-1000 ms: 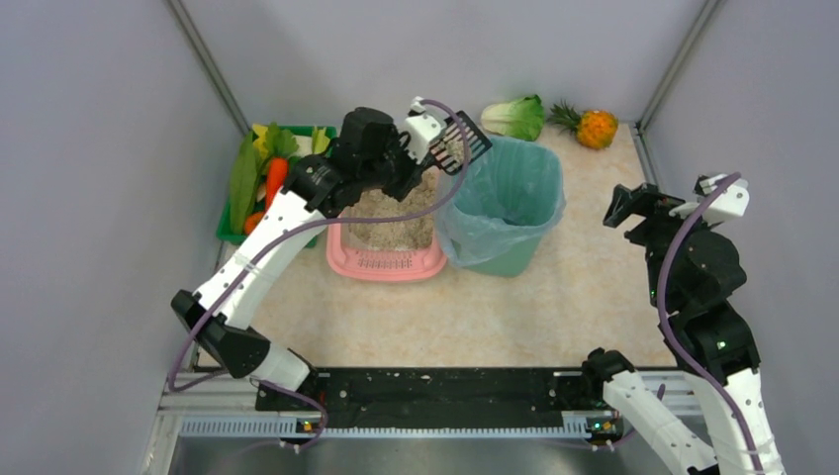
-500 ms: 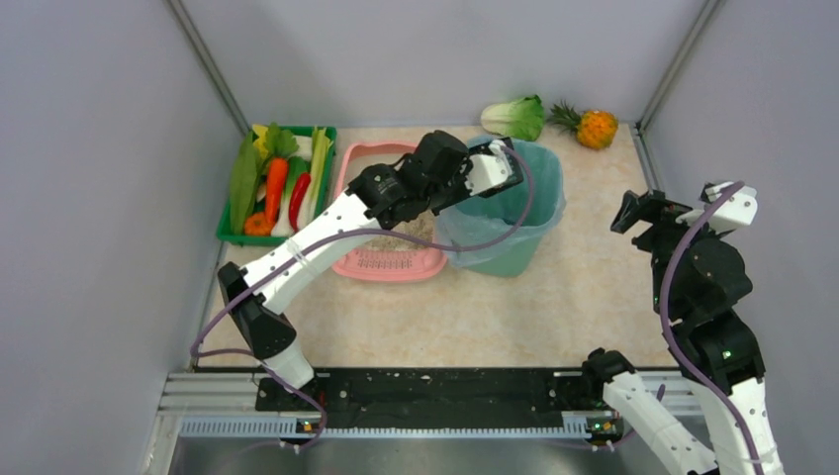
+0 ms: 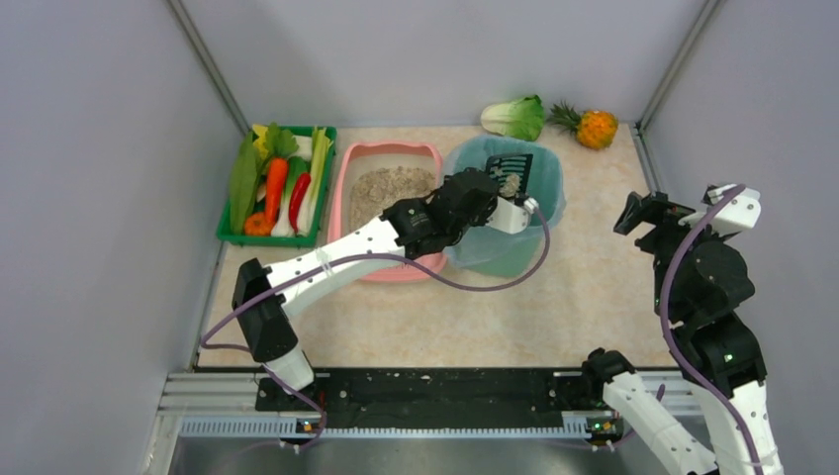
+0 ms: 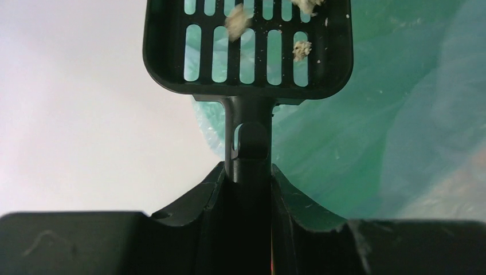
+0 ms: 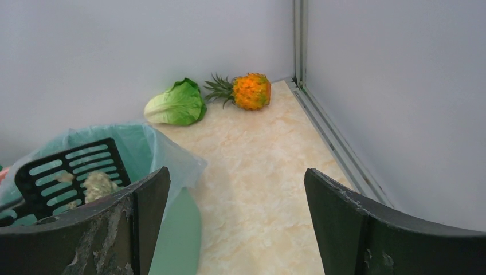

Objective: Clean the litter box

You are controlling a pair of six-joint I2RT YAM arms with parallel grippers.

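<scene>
Holding scoop (image 3: 512,172) over bin (image 3: 551,198), left gripper (image 4: 247,180) clamped

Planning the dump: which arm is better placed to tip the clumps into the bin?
Left. The left claw is shut on the scoop, held over the bin with clumps on it. The right claw hangs open, aside, empty.

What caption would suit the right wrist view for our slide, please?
Open right gripper frames the bag-lined bin, with a clump-laden black scoop over it.

A robot test booth in a lab: plain grey walls (image 3: 89,148) around a tabletop (image 3: 475,307), metal rail (image 3: 396,427) at the bottom edge.
</scene>
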